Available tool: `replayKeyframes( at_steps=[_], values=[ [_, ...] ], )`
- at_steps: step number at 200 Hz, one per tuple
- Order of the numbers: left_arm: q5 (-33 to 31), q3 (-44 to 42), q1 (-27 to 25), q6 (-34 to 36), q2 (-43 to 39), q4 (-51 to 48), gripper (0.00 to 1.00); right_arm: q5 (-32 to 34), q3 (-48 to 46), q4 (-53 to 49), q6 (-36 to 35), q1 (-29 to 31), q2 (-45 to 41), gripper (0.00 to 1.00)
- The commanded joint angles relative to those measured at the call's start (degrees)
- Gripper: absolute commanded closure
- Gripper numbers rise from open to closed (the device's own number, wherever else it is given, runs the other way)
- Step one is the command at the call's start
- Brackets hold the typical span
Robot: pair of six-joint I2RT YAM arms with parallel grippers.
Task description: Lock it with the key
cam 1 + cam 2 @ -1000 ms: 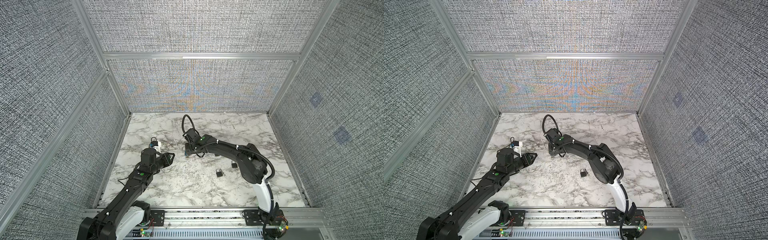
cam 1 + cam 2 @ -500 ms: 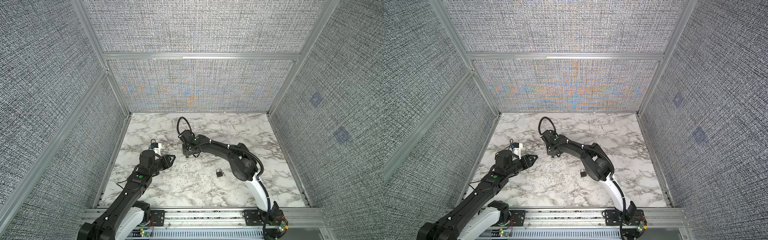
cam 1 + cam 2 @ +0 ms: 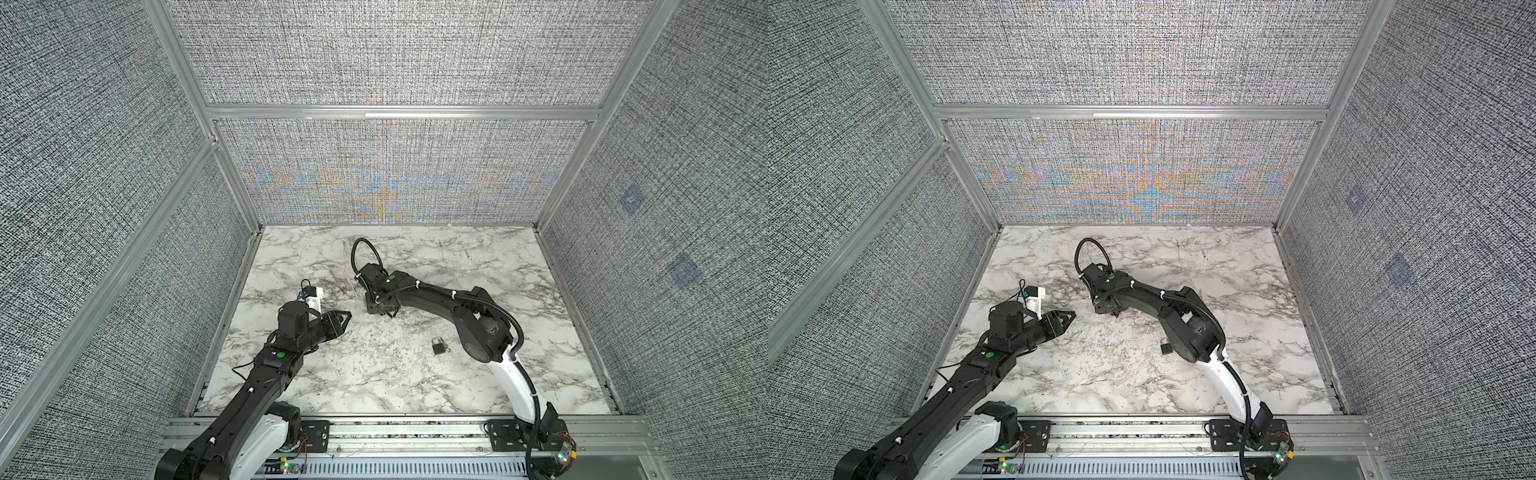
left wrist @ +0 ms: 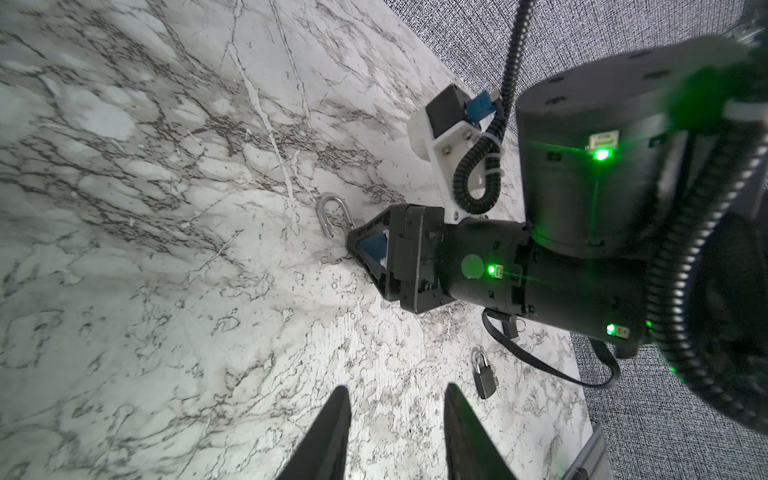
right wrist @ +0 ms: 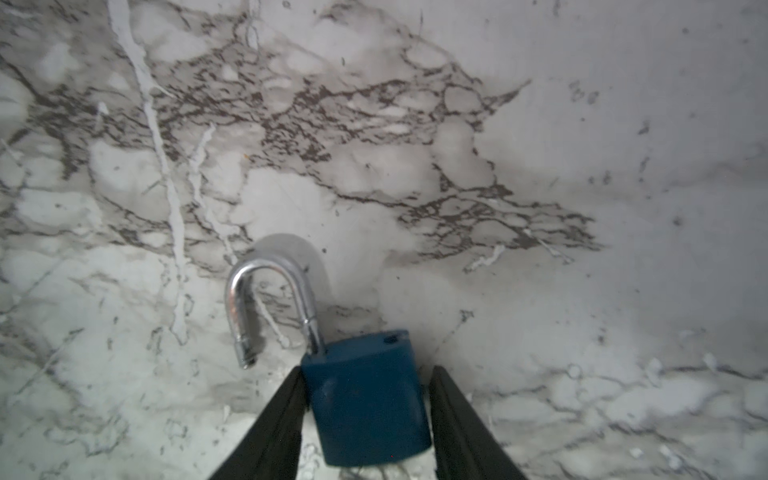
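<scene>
A blue padlock [image 5: 368,409] with its silver shackle [image 5: 270,282] swung open lies low on the marble between the jaws of my right gripper [image 5: 365,370]. Both fingers press its sides, so the gripper is shut on it. In both top views that gripper [image 3: 380,311] [image 3: 1111,311] points down left of the middle. My left gripper [image 4: 397,388] [image 3: 347,319] stands open and holds nothing, a short way left of the right one. The key is not plainly visible. A small dark piece with a ring [image 4: 510,327] shows under the right arm, and I cannot tell what it is.
A small dark padlock [image 3: 438,345] [image 3: 1165,347] [image 4: 484,376], shackle shut, lies by the right arm's elbow [image 3: 482,340]. The marble tabletop [image 3: 374,386] is boxed in by grey fabric walls [image 3: 386,174] on three sides. A metal rail [image 3: 395,432] runs along the front.
The right arm's elbow has swung left, now covering a small object that lay right of the dark padlock. Its gripper shifted slightly left. The left arm has barely moved.
</scene>
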Motion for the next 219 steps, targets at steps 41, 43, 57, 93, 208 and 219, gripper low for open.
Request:
replayKeyframes(
  at_steps=[41, 43, 57, 93, 208, 219],
  values=[
    [0.8, -0.04, 0.1, -0.64, 0.5, 1.51, 0.6, 0.39, -2.58, -2.34, -2.82, 0.03, -2.33, 0.56],
    [0.8, -0.04, 0.1, -0.6, 0.53, 1.46, 0.6, 0.39, -2.54, -2.34, -2.85, 0.05, -2.27, 0.56],
    [0.89, -0.04, 0.09, -0.82, 0.6, 1.62, 0.6, 0.32, -2.17, -2.52, -3.11, 0.05, -2.0, 0.56],
    [0.47, 0.13, 0.1, -0.86, 0.98, 1.27, 0.6, -0.13, -1.37, -2.72, -3.73, 0.01, -1.13, 0.56],
    [-0.4, 0.92, 0.19, -0.87, 3.21, 0.85, 0.61, -2.99, -6.2, 0.86, -5.76, 0.05, -7.76, 0.81],
    [-0.69, 1.1, 0.18, -0.91, 3.66, 0.99, 0.61, -3.52, -7.65, 1.53, -6.28, 0.1, -9.49, 0.81]
  ],
)
